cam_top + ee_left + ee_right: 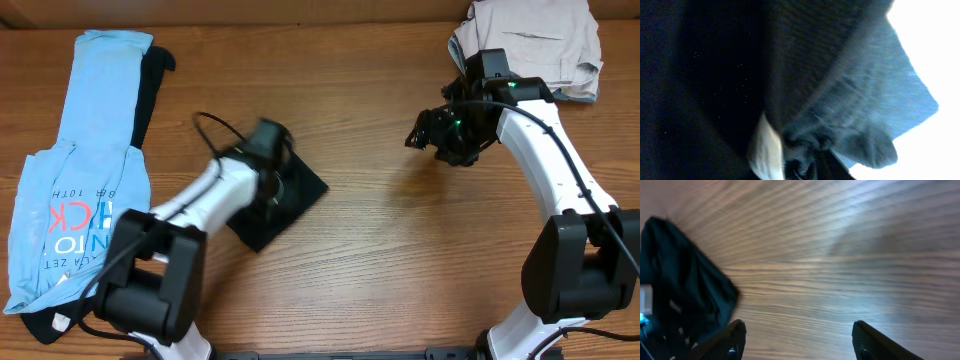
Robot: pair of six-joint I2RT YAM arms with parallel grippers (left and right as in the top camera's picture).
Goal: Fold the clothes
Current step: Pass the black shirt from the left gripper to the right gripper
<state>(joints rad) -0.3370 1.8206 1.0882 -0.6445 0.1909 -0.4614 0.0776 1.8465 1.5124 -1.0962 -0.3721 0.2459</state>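
Observation:
A folded black shirt lies on the wooden table just left of centre. My left gripper is down on top of it. In the left wrist view black fabric fills most of the frame and bunches up at the jaws, which it hides, so their state is unclear. My right gripper hangs open above bare wood right of centre, its fingers wide apart with nothing between them. The black shirt shows at the left edge of that view.
A light blue T-shirt with red-and-white lettering lies along the left side, over another dark garment. Beige-grey garments are piled at the back right corner, just behind the right arm. Both arm bases stand at the front edge.

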